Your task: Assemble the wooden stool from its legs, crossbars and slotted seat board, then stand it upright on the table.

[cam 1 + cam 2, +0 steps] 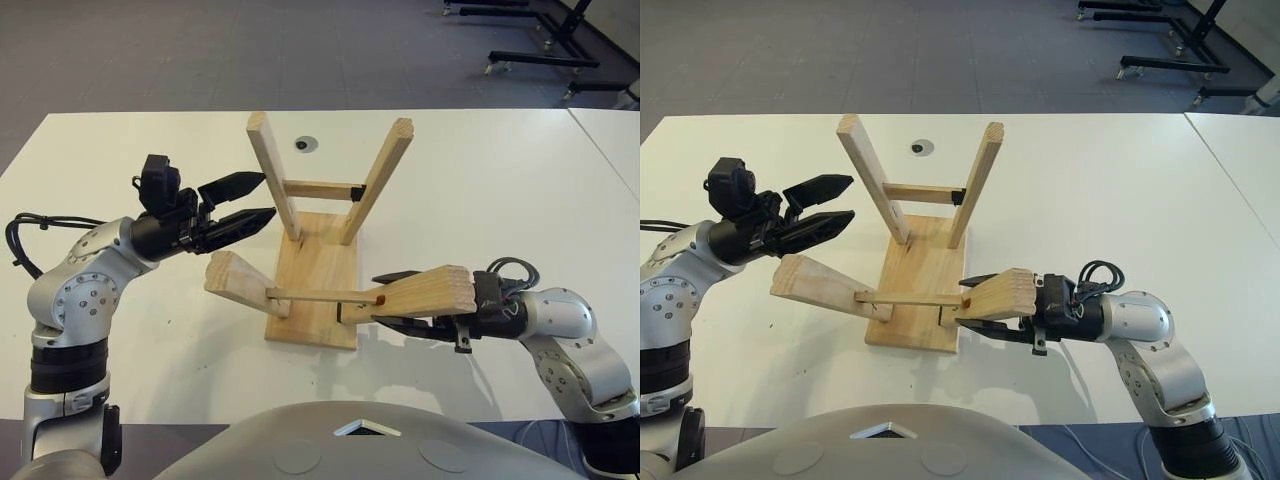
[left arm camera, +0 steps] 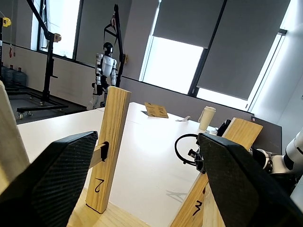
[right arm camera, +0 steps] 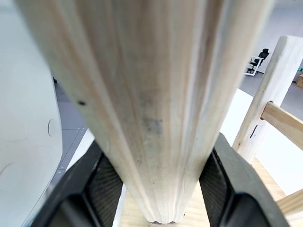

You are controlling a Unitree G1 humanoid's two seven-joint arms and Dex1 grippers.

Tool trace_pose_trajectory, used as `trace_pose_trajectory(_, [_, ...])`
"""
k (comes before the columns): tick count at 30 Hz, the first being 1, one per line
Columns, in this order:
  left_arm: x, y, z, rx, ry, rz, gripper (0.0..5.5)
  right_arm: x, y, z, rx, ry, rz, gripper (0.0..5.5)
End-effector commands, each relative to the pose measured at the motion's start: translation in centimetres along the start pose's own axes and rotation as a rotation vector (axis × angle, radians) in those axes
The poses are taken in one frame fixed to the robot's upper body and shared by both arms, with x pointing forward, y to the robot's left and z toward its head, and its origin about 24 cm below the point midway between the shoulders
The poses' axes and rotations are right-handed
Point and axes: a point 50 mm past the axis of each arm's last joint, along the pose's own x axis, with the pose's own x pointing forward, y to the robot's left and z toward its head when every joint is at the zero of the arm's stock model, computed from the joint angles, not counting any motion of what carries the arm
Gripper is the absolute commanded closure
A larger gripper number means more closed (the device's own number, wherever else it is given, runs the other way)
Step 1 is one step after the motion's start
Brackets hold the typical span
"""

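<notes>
The slotted seat board (image 1: 318, 262) lies flat on the white table. At its far end two legs (image 1: 273, 175) (image 1: 378, 180) stand upright in it, joined by a crossbar (image 1: 318, 189). Over the near end a second pair of legs leans splayed, linked by a thin crossbar (image 1: 320, 295); the left one (image 1: 238, 280) angles out to the left. My right gripper (image 1: 378, 300) is shut on the right one (image 3: 151, 94), a finger on each side. My left gripper (image 1: 266, 195) hangs open just left of the far left leg, its pads (image 2: 52, 179) apart with nothing between.
A round cable hole (image 1: 302, 144) sits in the table behind the stool. A second table (image 1: 612, 130) adjoins at the far right. Wheeled metal frames (image 1: 540, 45) stand on the floor beyond. Bare tabletop stretches on both sides of the board.
</notes>
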Motion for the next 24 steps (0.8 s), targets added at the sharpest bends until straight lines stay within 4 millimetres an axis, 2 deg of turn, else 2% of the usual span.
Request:
trace_pose_trajectory(1, [0.1, -0.1, -0.1, 0.006, -0.002, 0.003, 1.62, -0.2, 0.2, -1.2, 0.091, 0.108, 0.008, 3.44])
trace_pose_trajectory(13, [0.6, -0.3, -0.7, 0.007, -0.028, 0.007, 1.62, -0.6, -0.6, -1.4, 0.069, 0.192, 0.073, 3.44])
trace_pose_trajectory(24, [0.6, -0.3, -0.7, 0.009, -0.038, 0.013, 1.62, 0.8, -0.5, -1.6, 0.083, 0.179, 0.060, 3.44])
